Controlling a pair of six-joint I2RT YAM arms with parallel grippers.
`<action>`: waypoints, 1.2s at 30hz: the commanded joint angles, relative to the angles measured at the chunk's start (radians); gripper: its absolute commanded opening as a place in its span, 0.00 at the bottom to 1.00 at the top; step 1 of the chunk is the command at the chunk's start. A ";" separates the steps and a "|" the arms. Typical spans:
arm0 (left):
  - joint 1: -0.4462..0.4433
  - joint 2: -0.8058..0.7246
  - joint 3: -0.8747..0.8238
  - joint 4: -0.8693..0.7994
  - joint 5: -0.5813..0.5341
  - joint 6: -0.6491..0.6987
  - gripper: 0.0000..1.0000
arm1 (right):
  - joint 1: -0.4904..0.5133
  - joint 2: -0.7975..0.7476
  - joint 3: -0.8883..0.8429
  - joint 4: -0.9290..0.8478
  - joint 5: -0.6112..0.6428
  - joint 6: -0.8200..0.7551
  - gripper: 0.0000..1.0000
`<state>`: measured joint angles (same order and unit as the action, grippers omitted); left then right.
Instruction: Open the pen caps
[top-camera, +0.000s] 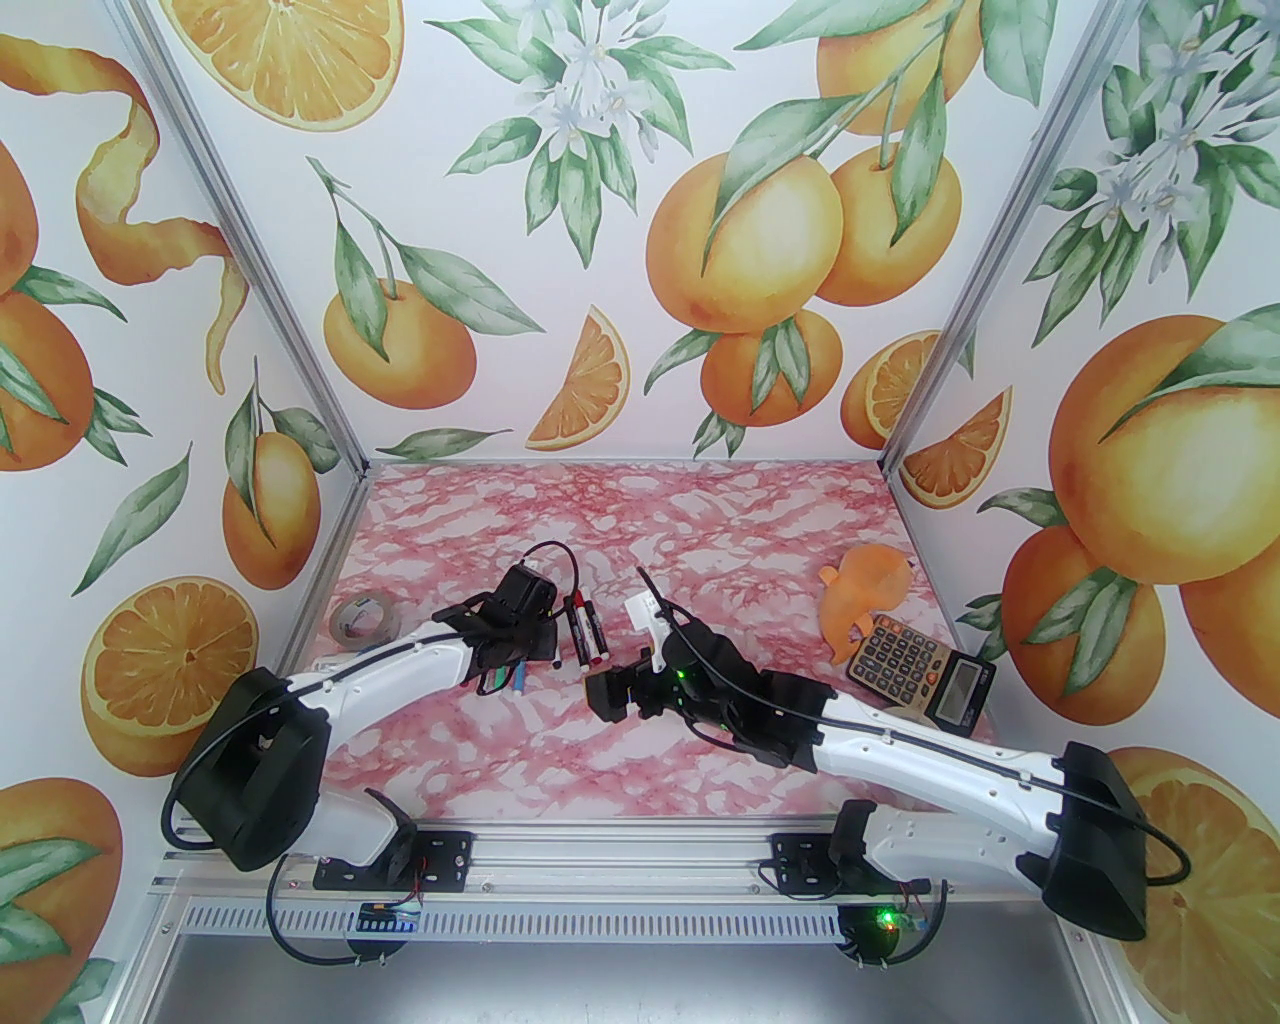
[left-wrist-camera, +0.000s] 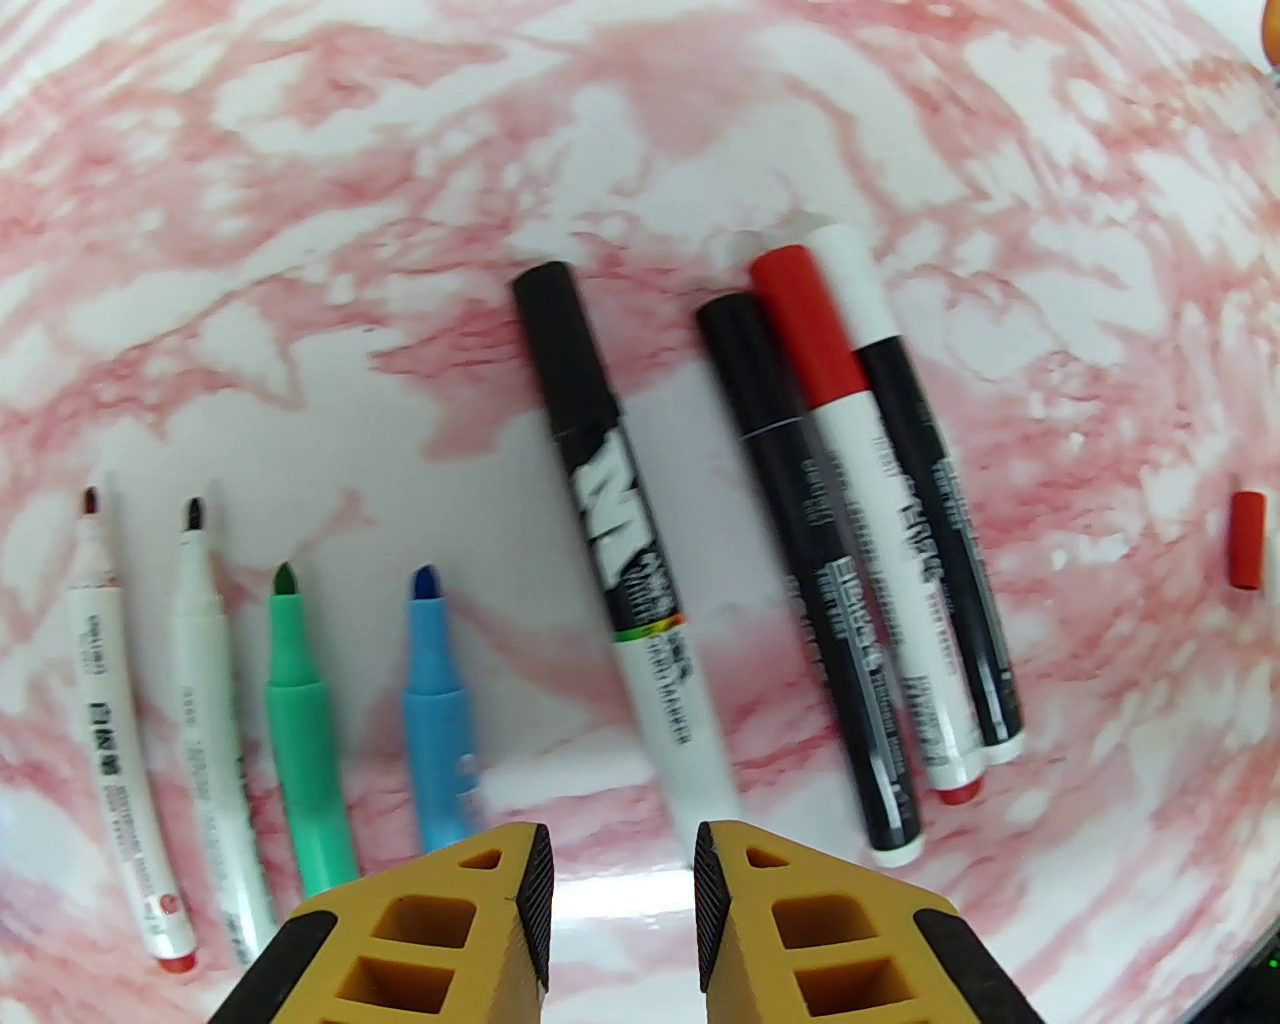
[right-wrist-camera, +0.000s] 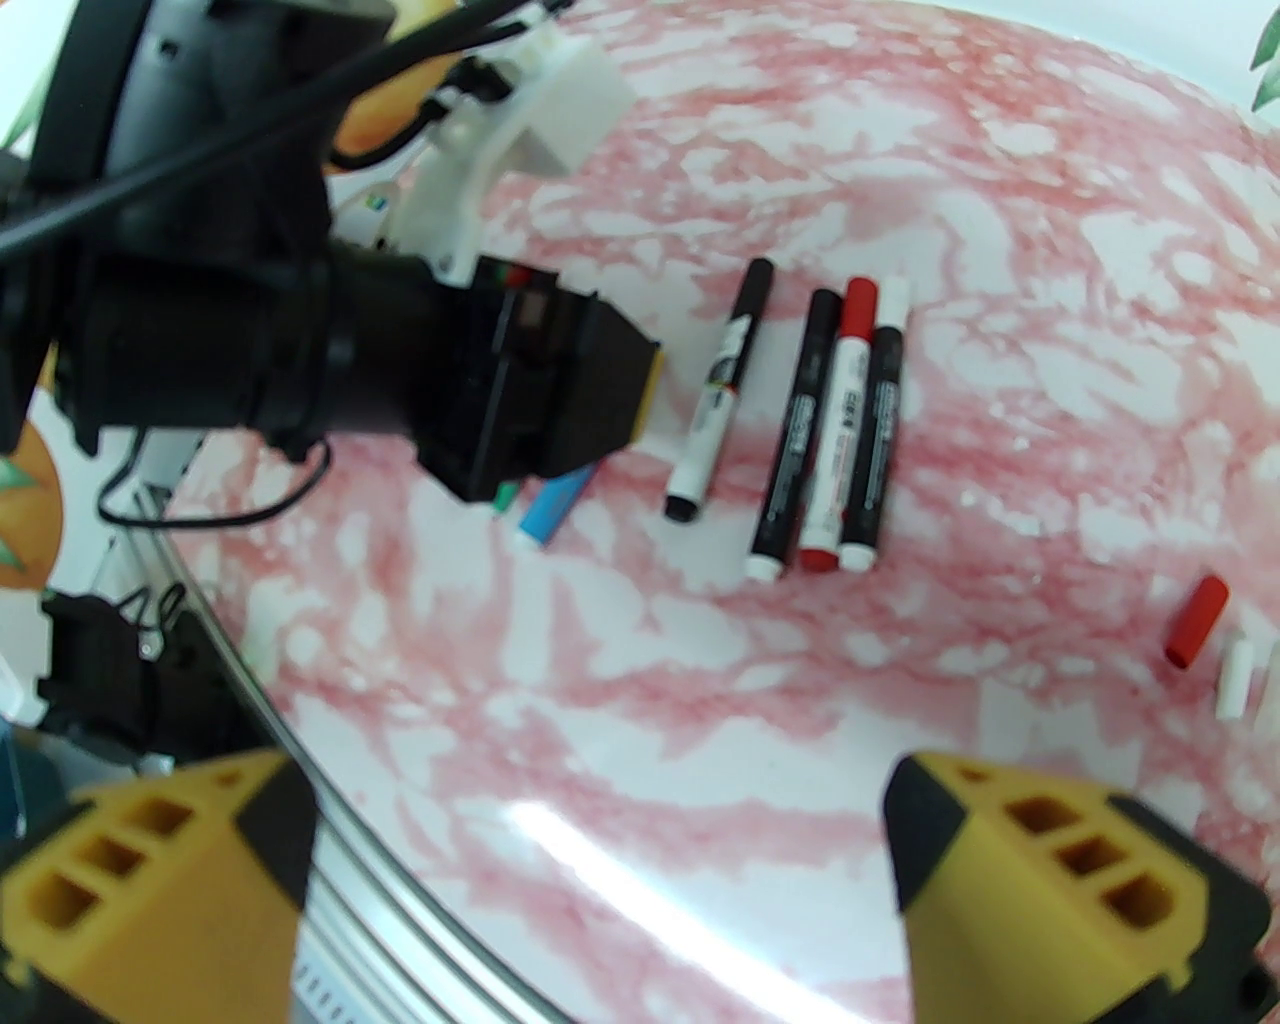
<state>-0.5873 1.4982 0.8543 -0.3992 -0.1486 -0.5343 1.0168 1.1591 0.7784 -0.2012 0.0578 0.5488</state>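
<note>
Left wrist view: the left gripper (left-wrist-camera: 622, 900) hangs over the pink marbled table (left-wrist-camera: 300, 250) with its jaws a narrow gap apart and nothing between them; before it, four uncapped pens (left-wrist-camera: 300, 700) lie in a row on the left and four capped markers (left-wrist-camera: 810, 560) on the right. A loose red cap (left-wrist-camera: 1247, 540) lies well apart from them. The right gripper (right-wrist-camera: 600, 820) is spread wide and empty, near that cap and the white caps (right-wrist-camera: 1237, 680) beside it.
</note>
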 joint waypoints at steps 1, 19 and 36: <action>0.003 0.056 0.055 0.009 0.036 -0.014 0.32 | 0.007 -0.032 0.011 -0.014 0.036 -0.014 1.00; 0.006 0.296 0.175 -0.014 -0.043 0.037 0.29 | 0.007 -0.089 -0.037 -0.035 0.074 -0.008 1.00; 0.006 0.144 0.121 -0.017 -0.041 0.017 0.21 | -0.018 -0.088 -0.038 -0.017 0.060 0.064 1.00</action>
<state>-0.5873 1.7374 0.9955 -0.4107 -0.1825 -0.5175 1.0122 1.0843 0.7460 -0.2314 0.1059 0.5674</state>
